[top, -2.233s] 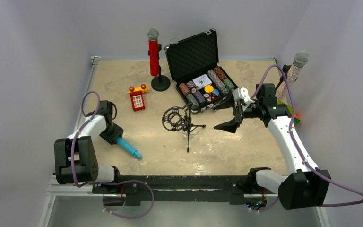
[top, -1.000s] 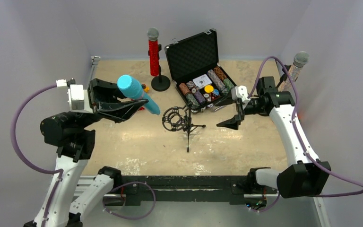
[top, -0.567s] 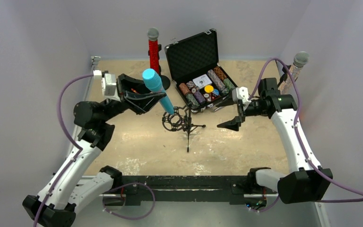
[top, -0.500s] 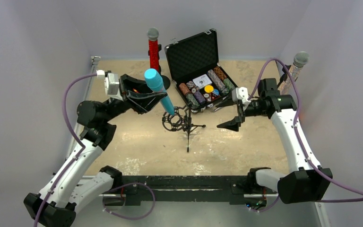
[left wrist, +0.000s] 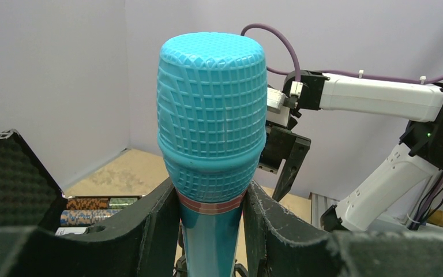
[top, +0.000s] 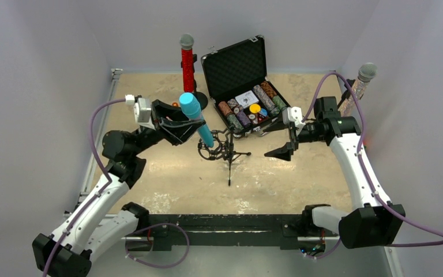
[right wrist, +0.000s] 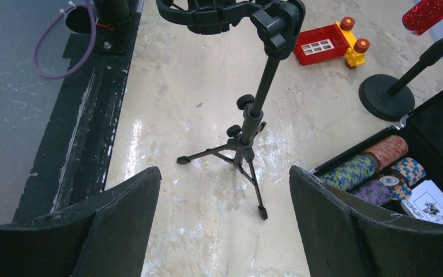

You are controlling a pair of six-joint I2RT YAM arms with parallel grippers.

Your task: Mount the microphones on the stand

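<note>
My left gripper [top: 193,128] is shut on the light-blue microphone [top: 196,118], which stands nearly upright, head up, its lower end near the ring of the small black tripod stand [top: 219,147]. In the left wrist view the microphone [left wrist: 212,144] fills the gap between my fingers [left wrist: 150,231]. My right gripper [top: 281,138] is open and empty, right of the tripod [right wrist: 254,109]. The red glitter microphone [top: 188,63] stands on a round-base stand [top: 196,102] at the back. The silver glitter microphone [top: 360,83] stands at the far right.
An open black case [top: 245,95] with poker chips lies behind the tripod and shows in the right wrist view [right wrist: 432,173]. A small red toy phone [right wrist: 329,43] lies on the table left of the round base. Walls close in on all sides.
My left arm picked the light-blue microphone off the table, lifted it, swung it right and is still lowering it toward the tripod's ring. My right gripper stayed open and barely moved.
</note>
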